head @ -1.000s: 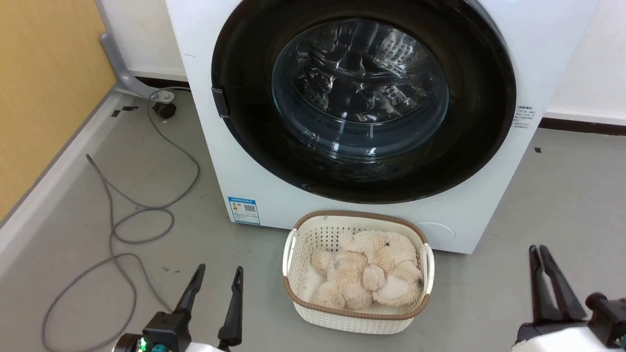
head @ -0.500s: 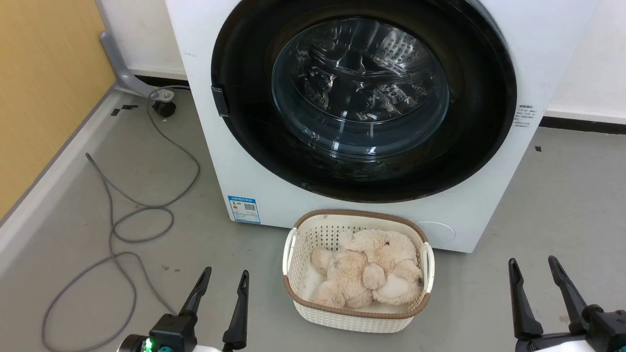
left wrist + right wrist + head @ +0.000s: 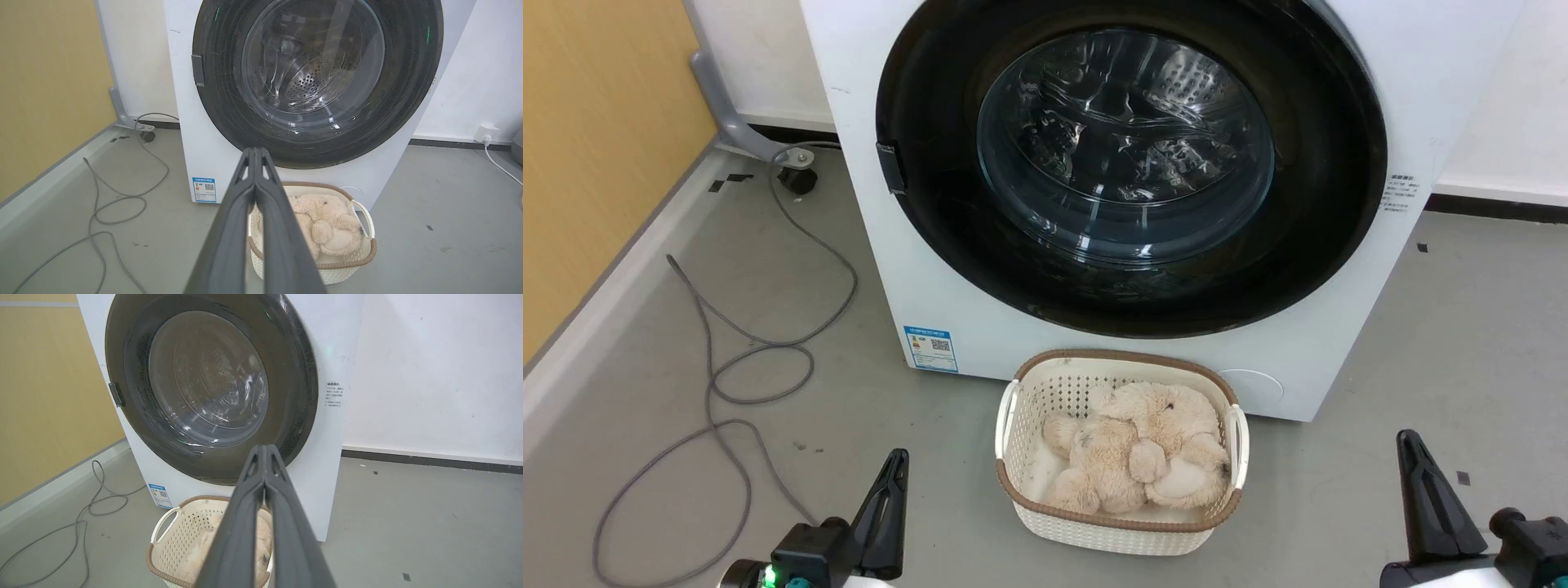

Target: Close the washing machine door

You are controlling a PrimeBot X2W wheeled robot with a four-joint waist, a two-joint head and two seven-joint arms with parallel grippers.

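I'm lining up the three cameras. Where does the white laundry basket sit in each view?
Head view: laundry basket at bottom centre, in front of the washing machine.
Left wrist view: bottom, right of centre, partly behind the left gripper.
Right wrist view: bottom, left of centre, partly behind the right gripper.
Shared landmark: the blue sticker low on the machine's front.

Our fingers (image 3: 229, 228): long, dark, tapered, slotted near tips.
Our left wrist (image 3: 805, 549): black block, green light (image 3: 770, 576).
Our forearms (image 3: 1454, 572): white.
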